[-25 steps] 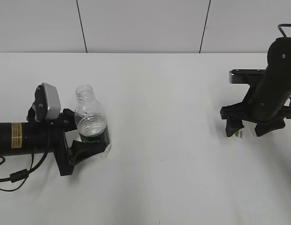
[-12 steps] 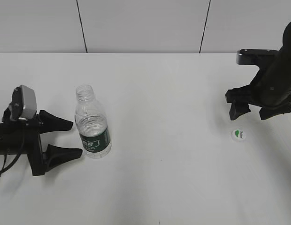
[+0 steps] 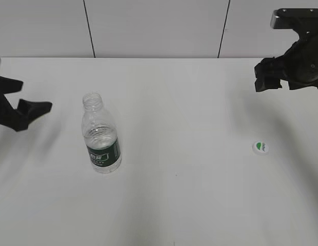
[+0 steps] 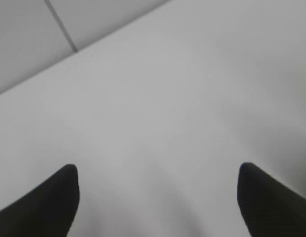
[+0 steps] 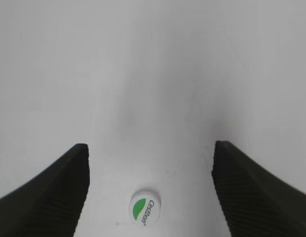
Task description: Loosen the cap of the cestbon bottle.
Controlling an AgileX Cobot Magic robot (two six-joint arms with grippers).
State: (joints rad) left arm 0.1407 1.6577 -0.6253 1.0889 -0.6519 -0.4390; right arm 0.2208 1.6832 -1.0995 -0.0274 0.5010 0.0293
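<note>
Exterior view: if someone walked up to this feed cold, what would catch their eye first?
Probably the cestbon bottle, standing upright and open-necked left of centre on the white table. Next, the cap, lying alone on the table far to the right, green leaf mark up. Both grippers are open and clear of everything: the left gripper at the left edge, the right gripper raised at the upper right, above the cap.

Lab-type setup, bare white table [image 3: 190,205], grey panel wall [image 3: 154,25]
</note>
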